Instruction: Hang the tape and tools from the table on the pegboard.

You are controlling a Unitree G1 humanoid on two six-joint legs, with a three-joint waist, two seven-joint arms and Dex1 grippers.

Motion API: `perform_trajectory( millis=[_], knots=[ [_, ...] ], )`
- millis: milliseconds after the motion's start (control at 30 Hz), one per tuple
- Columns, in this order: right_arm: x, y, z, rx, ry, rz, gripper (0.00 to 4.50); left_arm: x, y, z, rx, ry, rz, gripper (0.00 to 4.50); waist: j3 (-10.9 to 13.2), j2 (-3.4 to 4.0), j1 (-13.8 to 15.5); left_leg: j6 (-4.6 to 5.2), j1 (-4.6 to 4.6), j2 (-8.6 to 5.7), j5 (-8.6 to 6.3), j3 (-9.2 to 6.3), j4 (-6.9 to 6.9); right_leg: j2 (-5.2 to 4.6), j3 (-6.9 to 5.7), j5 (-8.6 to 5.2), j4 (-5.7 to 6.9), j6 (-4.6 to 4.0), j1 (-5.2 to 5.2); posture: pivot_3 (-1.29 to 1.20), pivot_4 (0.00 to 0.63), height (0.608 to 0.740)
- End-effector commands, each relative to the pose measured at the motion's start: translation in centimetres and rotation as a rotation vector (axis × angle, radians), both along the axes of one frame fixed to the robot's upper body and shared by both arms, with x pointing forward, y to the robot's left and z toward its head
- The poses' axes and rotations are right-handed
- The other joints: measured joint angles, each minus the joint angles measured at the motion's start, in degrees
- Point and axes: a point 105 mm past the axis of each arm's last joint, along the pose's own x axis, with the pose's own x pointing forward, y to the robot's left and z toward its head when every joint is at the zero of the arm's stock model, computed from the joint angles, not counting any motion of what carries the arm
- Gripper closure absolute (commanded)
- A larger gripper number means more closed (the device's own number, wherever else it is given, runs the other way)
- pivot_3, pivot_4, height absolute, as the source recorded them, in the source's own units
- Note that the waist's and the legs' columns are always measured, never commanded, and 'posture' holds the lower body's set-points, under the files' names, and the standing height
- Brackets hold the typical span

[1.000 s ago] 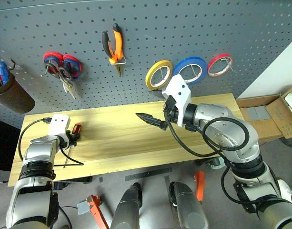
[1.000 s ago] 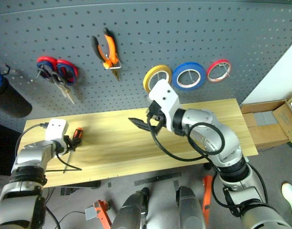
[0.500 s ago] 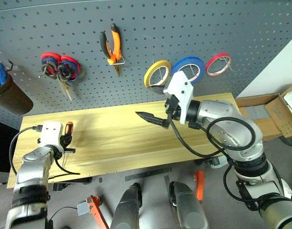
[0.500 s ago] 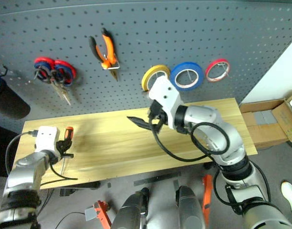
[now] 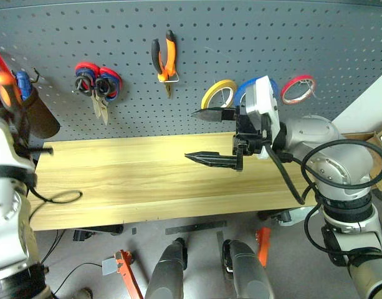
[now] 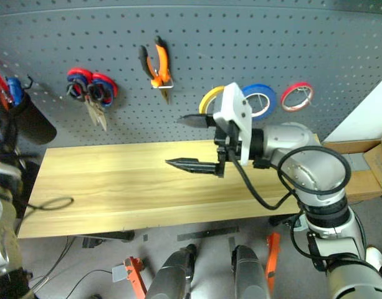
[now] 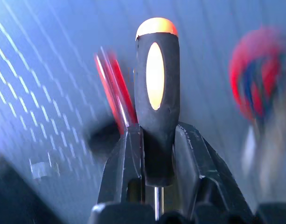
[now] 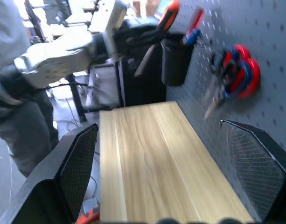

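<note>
The screwdriver, its orange-and-black handle smooth and rounded, sits pinched between the left fingers beside the dark cup on the pegboard. The right fingers, textured black, stand wide above the grained wooden counter.

Even, fairly bright light falls from above, with soft shadows under the hooks on the pegboard and a faint sheen on the table. The head views bend straight edges towards the corners. The left wrist view is heavily motion-blurred (only the screwdriver and the fingers stay sharp).
</note>
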Motion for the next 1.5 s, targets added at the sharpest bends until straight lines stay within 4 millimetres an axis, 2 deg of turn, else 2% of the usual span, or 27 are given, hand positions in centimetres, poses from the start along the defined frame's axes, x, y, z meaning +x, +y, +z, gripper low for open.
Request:
perform_trajectory(
  millis=[33,167,233,400,533,667,900,1000,1167,1267,1300,1367,1433,1500],
  knots=[
    [-0.3,-0.1,1.7,0.048,-0.044,0.023,0.0,-0.8,0.4,3.5,-0.027,-0.122,-0.013,3.95,0.0,-0.01,0.0,-0.04,0.01,-0.01,0.02,0.05,0.0,-0.01,0.03,0.01,0.01,0.01,0.0,-0.04,0.275,0.74],
    [0.0,0.0,1.7,0.044,-0.05,0.019,0.0,-0.1,0.9,6.6,-0.076,-0.208,-0.061,3.95,0.0,-0.02,0.0,-0.05,0.0,0.01,0.03,0.08,-0.01,0.0,-0.01,0.0,-0.01,0.0,-0.05,-0.05,0.27,0.74],
    [0.2,0.1,1.8,0.046,-0.05,0.01,0.0,0.5,1.7,8.0,-0.117,-0.245,-0.074,3.95,0.0,-0.03,-0.1,-0.05,0.0,0.0,0.03,0.13,-0.02,0.0,0.01,0.01,-0.03,0.01,-0.06,-0.06,0.27,0.74],
    [0.2,0.2,1.5,0.042,-0.048,-0.009,0.0,2.1,3.1,9.6,-0.167,-0.278,-0.112,3.95,0.0,-0.05,-0.5,-0.06,0.0,0.0,0.03,0.16,0.0,0.0,0.0,0.01,-0.03,0.01,-0.06,-0.08,0.275,0.74],
    [0.3,-0.1,1.2,0.028,-0.047,-0.031,0.0,2.3,3.8,9.2,-0.155,-0.259,-0.094,3.95,0.0,-0.05,-1.0,-0.06,-0.01,-0.01,0.03,0.18,0.0,-0.02,0.02,0.01,-0.02,0.01,-0.08,-0.09,0.281,0.74],
    [0.3,-0.2,1.0,0.023,-0.041,-0.041,0.0,2.4,4.5,7.4,-0.172,-0.226,-0.066,3.95,0.0,-0.05,-1.2,-0.06,-0.01,0.0,0.03,0.18,-0.01,-0.02,0.05,0.01,-0.02,0.01,-0.12,-0.1,0.285,0.74],
    [0.5,-0.6,0.7,0.012,-0.043,-0.058,0.0,0.8,5.0,5.4,-0.165,-0.205,0.007,3.95,0.0,-0.05,-1.4,-0.06,-0.01,0.01,0.03,0.19,-0.01,-0.02,0.09,0.01,-0.01,0.01,-0.14,-0.08,0.277,0.74],
    [0.6,-0.5,0.6,0.007,-0.044,-0.056,0.0,0.5,4.9,5.6,-0.164,-0.22,0.011,2.96,0.0,-0.07,-1.1,-0.06,-0.01,0.01,0.03,0.17,0.0,-0.02,0.08,0.01,0.02,0.01,-0.14,-0.08,0.273,0.74],
    [0.8,-0.5,0.6,0.006,-0.048,-0.056,0.0,0.5,3.0,6.6,-0.1,-0.242,-0.028,1.22,-0.1,-0.14,-0.9,-0.06,-0.01,0.0,0.04,0.18,0.03,-0.02,0.08,0.01,0.02,0.01,-0.12,-0.07,0.259,0.74],
    [1.0,-0.7,0.6,0.001,-0.053,-0.06,0.0,0.5,2.8,6.7,-0.104,-0.253,-0.018,0.16,-0.1,-0.16,-0.9,-0.07,-0.01,0.0,0.04,0.18,0.03,-0.02,0.08,0.01,0.02,0.01,-0.12,-0.07,0.254,0.74],
    [1.1,-0.7,0.6,0.0,-0.054,-0.062,0.0,0.5,2.5,6.9,-0.108,-0.258,-0.026,0.03,-0.1,-0.17,-0.9,-0.07,0.0,0.0,0.04,0.19,0.03,-0.02,0.08,0.02,0.02,0.01,-0.12,-0.07,0.252,0.74],
    [1.2,-1.0,0.7,-0.001,-0.053,-0.069,0.0,0.7,0.5,8.1,-0.086,-0.281,-0.099,0.03,-0.2,-0.21,-0.9,-0.07,0.0,0.01,0.04,0.19,0.03,-0.02,0.08,0.02,0.03,0.01,-0.12,-0.07,0.248,0.74],
    [1.3,-1.2,0.7,0.0,-0.05,-0.076,0.0,1.7,-2.9,8.9,-0.069,-0.257,-0.228,0.03,-0.3,-0.4,-0.8,-0.08,-0.01,0.01,0.04,0.17,0.04,-0.02,0.05,0.02,0.04,0.01,-0.12,-0.07,0.243,0.74],
    [1.4,-1.4,0.6,0.0,-0.048,-0.08,0.0,2.7,-6.6,8.7,-0.06,-0.203,-0.376,0.03,-0.5,-0.59,-0.5,-0.09,-0.01,0.0,0.05,0.15,0.05,-0.02,0.02,0.02,0.03,0.01,-0.08,-0.08,0.237,0.74]
  ],
)
